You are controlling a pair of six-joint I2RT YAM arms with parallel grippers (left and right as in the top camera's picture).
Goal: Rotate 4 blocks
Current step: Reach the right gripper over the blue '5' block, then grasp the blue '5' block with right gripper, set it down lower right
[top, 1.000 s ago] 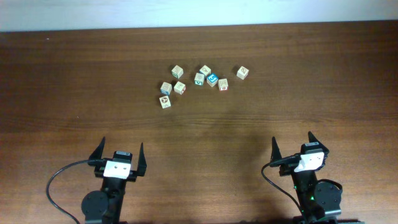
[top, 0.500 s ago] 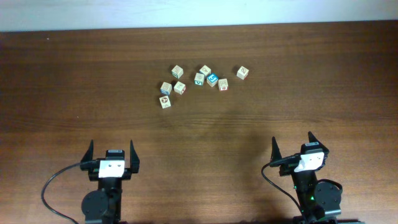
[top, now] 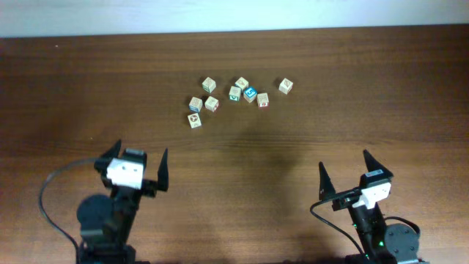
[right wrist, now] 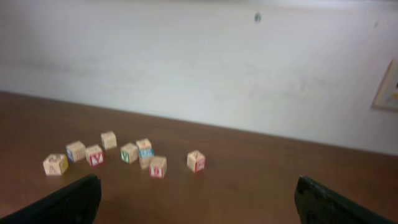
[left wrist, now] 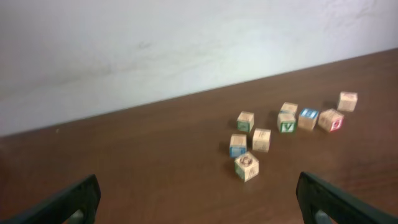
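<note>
Several small light-wood blocks lie in a loose cluster on the far middle of the table. Among them are a bright blue-faced block (top: 250, 94) (left wrist: 308, 118), a green-lettered one (top: 234, 93) (left wrist: 286, 122) (right wrist: 129, 152), a red-marked one (top: 262, 99) (right wrist: 157, 166), and a lone one (top: 286, 86) (right wrist: 196, 161) to the right. Nearest the left arm is a block (top: 194, 119) (left wrist: 247, 166) with a round figure. My left gripper (top: 138, 154) (left wrist: 198, 179) is open and empty, well short of the cluster. My right gripper (top: 344, 163) (right wrist: 198, 180) is also open and empty, near the front right.
The dark wooden table (top: 352, 110) ends at a white wall (left wrist: 186, 43) just behind the blocks. A black cable (top: 45, 192) loops beside the left arm's base. Bare wood lies between both grippers and the cluster.
The left arm rose and came forward toward the blocks. The right gripper rose and turned slightly. Both jaws stayed open; no block moved.
</note>
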